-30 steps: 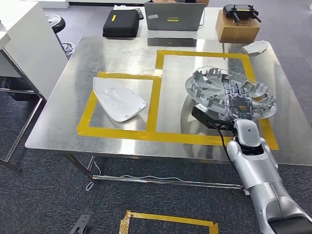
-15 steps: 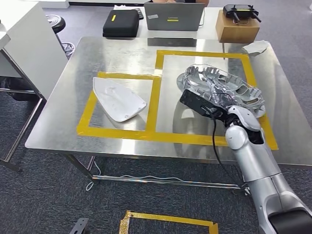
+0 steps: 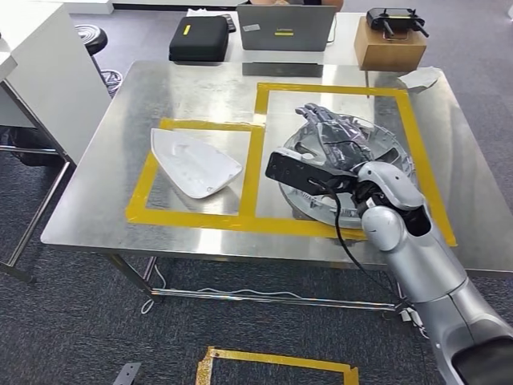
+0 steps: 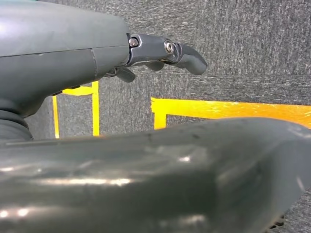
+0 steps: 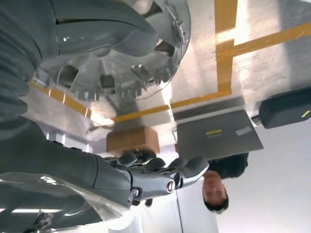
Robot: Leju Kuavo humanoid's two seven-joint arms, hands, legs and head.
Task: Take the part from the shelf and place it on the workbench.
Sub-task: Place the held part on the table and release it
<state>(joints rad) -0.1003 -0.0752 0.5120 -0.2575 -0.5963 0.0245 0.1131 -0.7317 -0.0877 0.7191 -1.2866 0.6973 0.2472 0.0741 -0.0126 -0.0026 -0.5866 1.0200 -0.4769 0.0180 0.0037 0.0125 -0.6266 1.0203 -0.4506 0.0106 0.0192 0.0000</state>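
The round grey ribbed part is lying on the steel workbench, inside the R-hand square of yellow tape, w/ its near rim sitting close to the front strip of tape. The right arm is reaching in over the bench's front edge, and its wrist and black camera bar are covering the near side of the part in the head view. In the right wrist view the right hand is holding its thick thumb against or just over the part's ribbed face, while the dark fingers are stretching out straight, well apart from the thumb and clear of the part. Can't tell whether the hand is actually gripping the part or just hovering at it. The left hand is hanging over grey carpet by a yellow floor marking; its fingers are sticking out, slightly bent, apart from the thumb, w/ nothing between them. In the L-hand taped square a white curved panel is lying flat, well apart from the part. Beyond the bench a 2nd table is carrying a black case, an open laptop and a wooden box w/ a black device sitting on top. A small white scrap is resting at the bench's far R corner. A person in dark clothing is sitting behind the laptop.
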